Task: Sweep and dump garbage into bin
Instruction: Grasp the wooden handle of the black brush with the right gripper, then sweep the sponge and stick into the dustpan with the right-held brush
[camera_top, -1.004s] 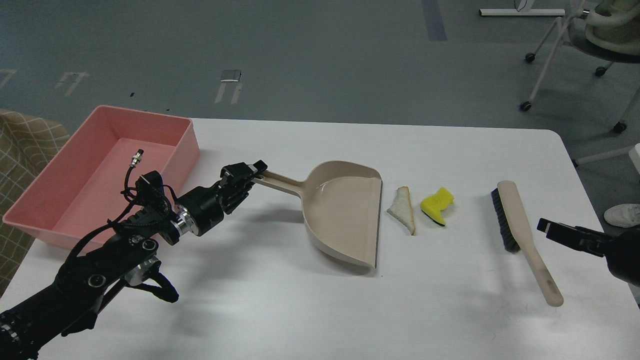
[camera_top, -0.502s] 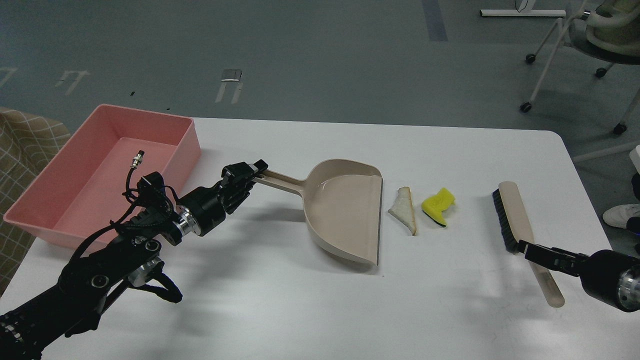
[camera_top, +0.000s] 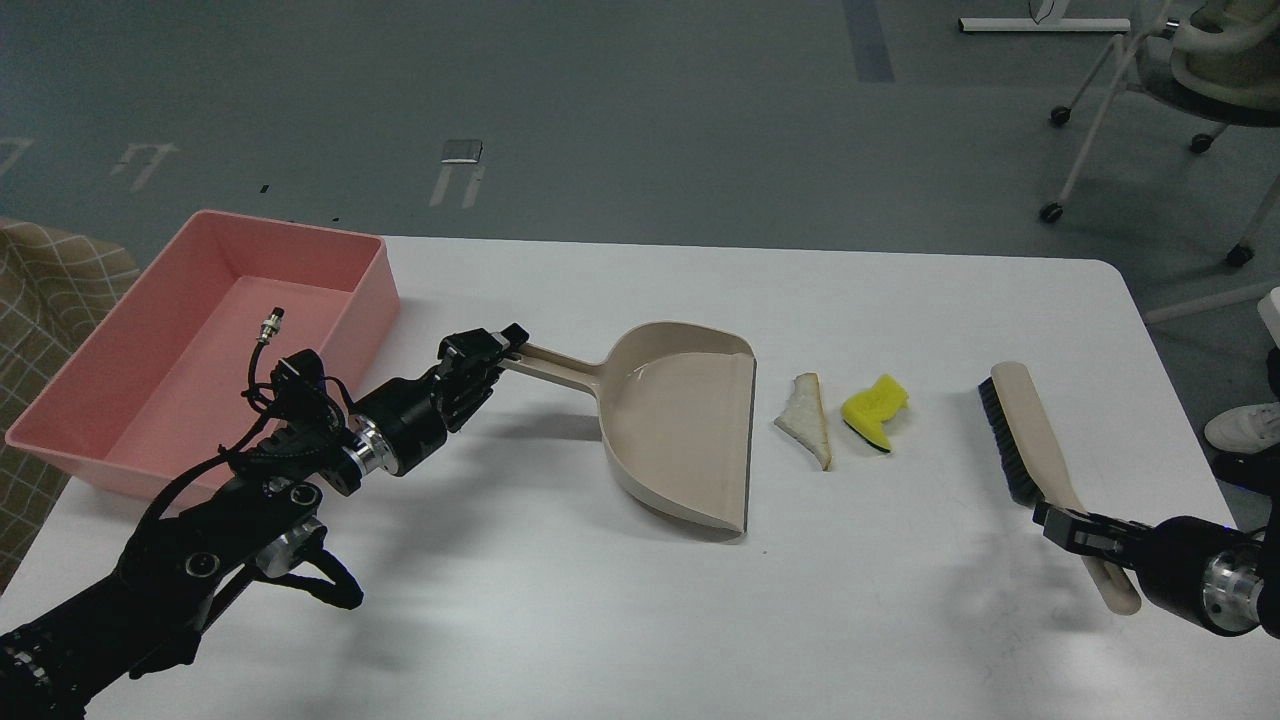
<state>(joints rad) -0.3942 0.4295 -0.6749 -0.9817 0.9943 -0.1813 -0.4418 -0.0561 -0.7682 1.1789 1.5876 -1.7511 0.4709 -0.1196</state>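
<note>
Here, at lower right, our right gripper (camera_top: 1062, 524) clamps the brush (camera_top: 1032, 440) handle. Mid-frame lie the bread slice (camera_top: 808, 418) and yellow sponge chunk (camera_top: 875, 409); our left gripper (camera_top: 490, 350) grips the dustpan (camera_top: 680, 435) handle. The pink bin (camera_top: 130, 360) sits upper left.

White table (camera_top: 600, 620) carries bin (camera_top: 330, 250), dustpan (camera_top: 690, 440), bread slice (camera_top: 806, 418), sponge chunk (camera_top: 874, 408), brush (camera_top: 1030, 440).
</note>
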